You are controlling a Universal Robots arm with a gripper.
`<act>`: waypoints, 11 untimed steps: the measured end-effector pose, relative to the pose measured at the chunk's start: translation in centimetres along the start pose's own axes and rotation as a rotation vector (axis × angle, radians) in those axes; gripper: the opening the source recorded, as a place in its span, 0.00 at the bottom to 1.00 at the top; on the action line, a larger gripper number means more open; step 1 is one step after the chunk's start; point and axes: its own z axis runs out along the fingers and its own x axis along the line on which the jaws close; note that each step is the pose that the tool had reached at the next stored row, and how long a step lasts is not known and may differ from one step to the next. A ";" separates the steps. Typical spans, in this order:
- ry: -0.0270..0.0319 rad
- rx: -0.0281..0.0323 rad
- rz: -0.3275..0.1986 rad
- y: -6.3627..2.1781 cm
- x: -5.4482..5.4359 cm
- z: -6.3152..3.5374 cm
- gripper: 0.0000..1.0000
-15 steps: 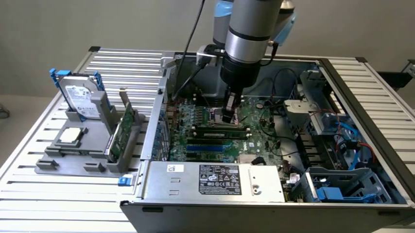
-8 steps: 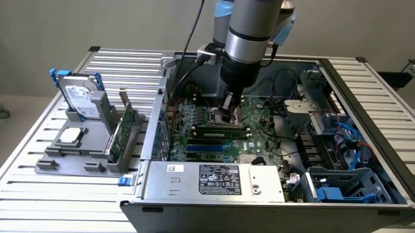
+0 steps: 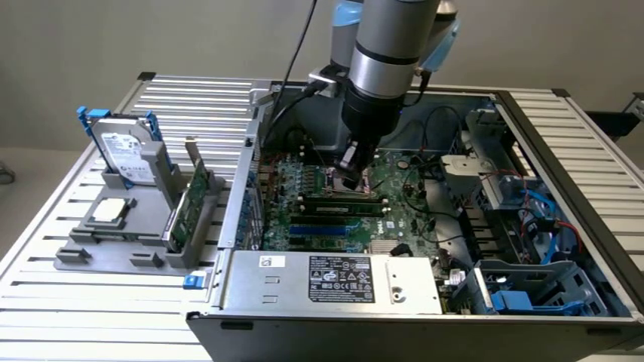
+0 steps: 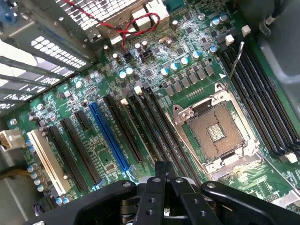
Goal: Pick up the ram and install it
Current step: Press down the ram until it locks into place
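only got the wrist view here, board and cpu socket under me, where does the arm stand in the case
observer: the arm comes down from above into the open case, with the gripper low over the middle of the board.
operator: anything outside the case
observer: a grey holder sits outside it, at the exterior view's left, with a hard drive in a blue frame standing in it.
operator: any boards in that holder
observer: yes, a green card stands upright on edge at the holder's side nearest the case.
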 end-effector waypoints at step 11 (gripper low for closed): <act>-0.0104 -0.0117 0.180 0.00 0.0 0.00 0.11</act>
